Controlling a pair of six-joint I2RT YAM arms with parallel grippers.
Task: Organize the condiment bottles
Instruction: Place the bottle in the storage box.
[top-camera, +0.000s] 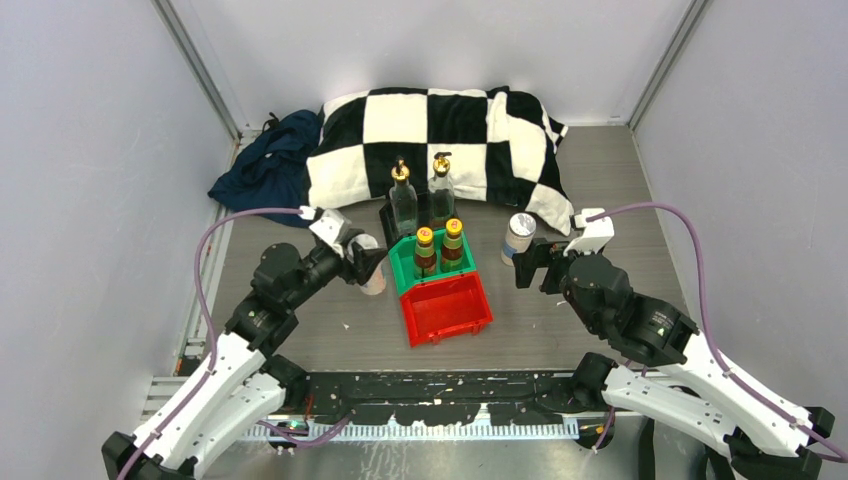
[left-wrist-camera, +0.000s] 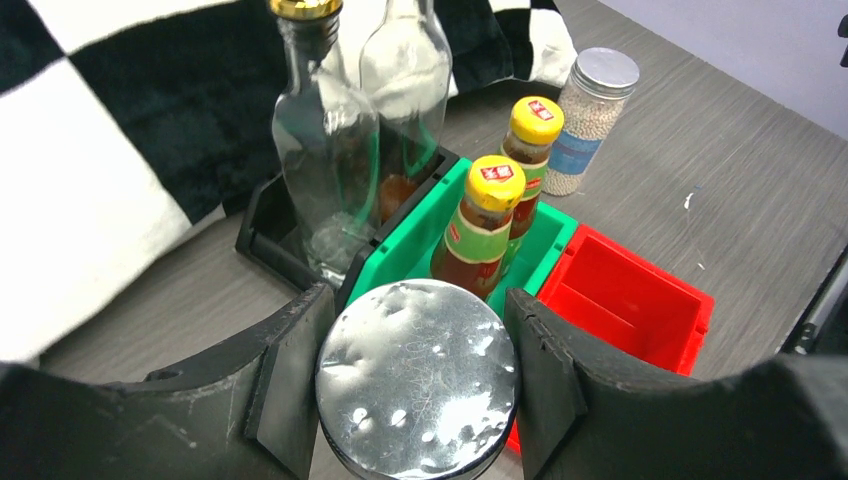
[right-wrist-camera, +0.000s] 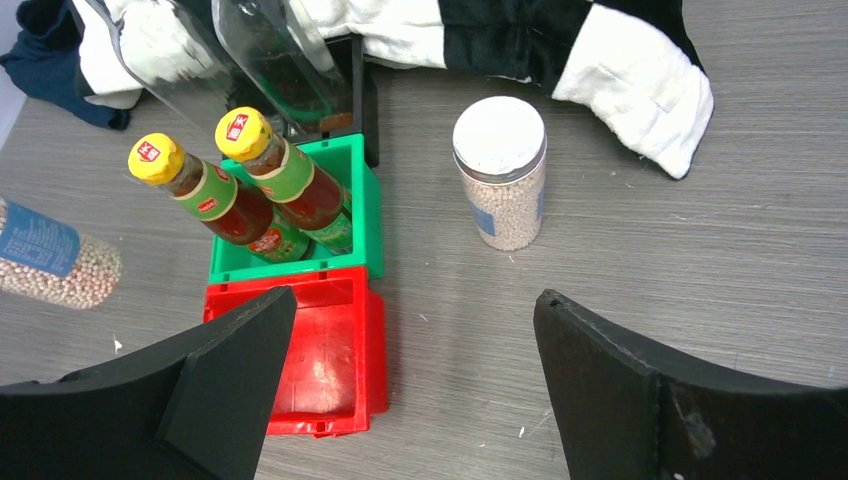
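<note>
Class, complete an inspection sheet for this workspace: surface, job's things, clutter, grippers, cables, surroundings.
Surface: grey table, a few white specks.
Job's things: two glass bottles in black bin; two sauce bottles in green bin; red bin empty; free shaker jar on the table; held shaker jar in left gripper.
Clutter: checkered towel, blue cloth at the back.
Grippers: left gripper shut on that jar; right gripper open.
Cables: purple cables loop beside both arms, clear of bottles.
Surroundings: pale walls; metal strips along their edges; black beam with a toothed rail at the front.

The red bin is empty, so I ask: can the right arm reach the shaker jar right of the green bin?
Probably yes: the right gripper is open, and the shaker jar stands straight ahead, nothing between.
</note>
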